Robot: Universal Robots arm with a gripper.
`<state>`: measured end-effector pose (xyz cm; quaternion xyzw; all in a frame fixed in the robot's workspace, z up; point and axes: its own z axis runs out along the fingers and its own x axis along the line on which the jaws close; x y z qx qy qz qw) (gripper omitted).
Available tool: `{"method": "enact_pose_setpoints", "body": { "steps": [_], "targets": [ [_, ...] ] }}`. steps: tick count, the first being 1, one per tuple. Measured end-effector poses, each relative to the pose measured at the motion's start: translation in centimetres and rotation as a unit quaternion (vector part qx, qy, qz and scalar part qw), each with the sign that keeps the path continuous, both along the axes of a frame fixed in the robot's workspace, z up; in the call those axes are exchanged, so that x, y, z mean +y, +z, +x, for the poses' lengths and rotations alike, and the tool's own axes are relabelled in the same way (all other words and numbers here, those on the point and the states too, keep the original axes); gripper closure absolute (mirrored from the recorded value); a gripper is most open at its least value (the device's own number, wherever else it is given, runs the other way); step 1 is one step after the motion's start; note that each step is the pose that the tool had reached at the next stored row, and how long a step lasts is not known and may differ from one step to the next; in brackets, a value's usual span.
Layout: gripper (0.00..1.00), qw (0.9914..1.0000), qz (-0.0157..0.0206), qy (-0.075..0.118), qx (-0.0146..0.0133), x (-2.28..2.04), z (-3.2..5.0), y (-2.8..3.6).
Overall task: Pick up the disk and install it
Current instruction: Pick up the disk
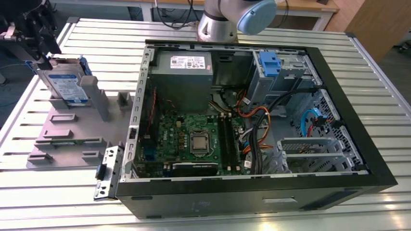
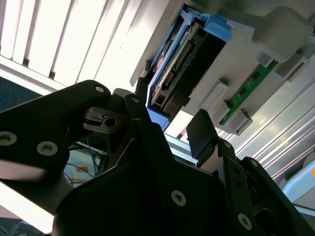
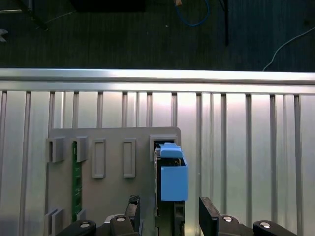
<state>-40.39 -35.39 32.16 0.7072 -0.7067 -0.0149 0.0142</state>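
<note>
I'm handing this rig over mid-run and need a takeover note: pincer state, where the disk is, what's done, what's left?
Grip: the pincer is open, poised above the disk, with one finger to each side of it in the first wrist view; no contact seen.
Place: the disk stands upright in the grey holder plate, at the exterior view's left of the open computer case.
Done: pincer lined up with the disk.
Left: disk not gripped, not lifted, not in the case.
</note>
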Motion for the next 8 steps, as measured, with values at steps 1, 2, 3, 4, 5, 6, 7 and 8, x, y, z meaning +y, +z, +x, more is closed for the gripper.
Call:
{"method": "enact_pose_setpoints", "body": {
  "steps": [1, 2, 3, 4, 5, 6, 7, 8],
  "targets": [
    [0.41, 1.0, 0.0, 0.0, 0.0001, 0.0, 0.0, -0.07],
    [0.41, 1.0, 0.0, 0.0, 0.0001, 0.0, 0.0, -0.14],
    [0.41, 1.0, 0.0, 0.0, 0.0, 0.0, 0.0, -0.22],
    [0.41, 1.0, 0.0, 0.0, 0.0001, 0.0, 0.0, -0.3],
    [0.41, 1.0, 0.0, 0.0, 0.0001, 0.0, 0.0, -0.38],
    [0.41, 1.0, 0.0, 0.0, 0.0, 0.0, 0.0, -0.47],
    [0.41, 1.0, 0.0, 0.0, 0.0001, 0.0, 0.0, -0.55],
    [0.41, 1.0, 0.0, 0.0, 0.0001, 0.0, 0.0, -0.63]
  ]
}}
